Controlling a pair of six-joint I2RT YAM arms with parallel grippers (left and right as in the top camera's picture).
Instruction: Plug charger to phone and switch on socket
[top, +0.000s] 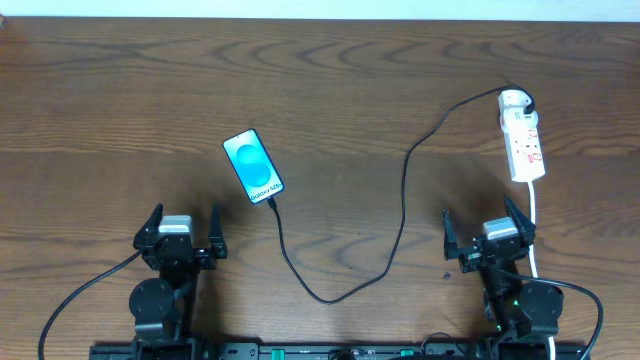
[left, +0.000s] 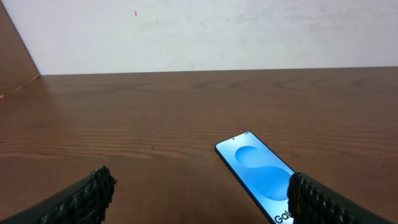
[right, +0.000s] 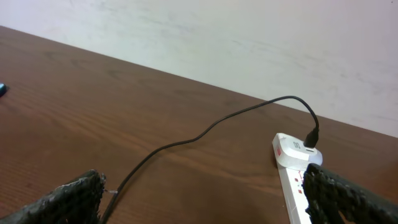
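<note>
Dark brown wood grain covers the surface (top: 100, 100) in front of you. The phone (top: 253, 166) lies flat on it, left of centre, with its screen up and glowing blue. It sits at a slant, its near short edge angled toward the middle. The charger (top: 403, 190) meets that near edge. You cannot tell from overhead whether its tip is fully seated.

From the phone the black cable drops toward you, loops near the front of the surface, then climbs to the far right. There it arcs into a white plug at the far end of the socket (top: 525, 140). The socket lies lengthwise at the right side, red markings up, and the position of its switch is too small to read. A white cord (top: 533, 210) runs from its near end toward your right arm.

Your left gripper (top: 183, 228) sits at the front, near the phone but apart from it. Its jaws are spread wide and hold nothing. In the left wrist view its ribbed fingers (left: 87, 198) frame the phone's near corner.

Your right gripper (top: 483, 225) is also parted and empty, just in front of the socket with the white cord passing beside it.
</note>
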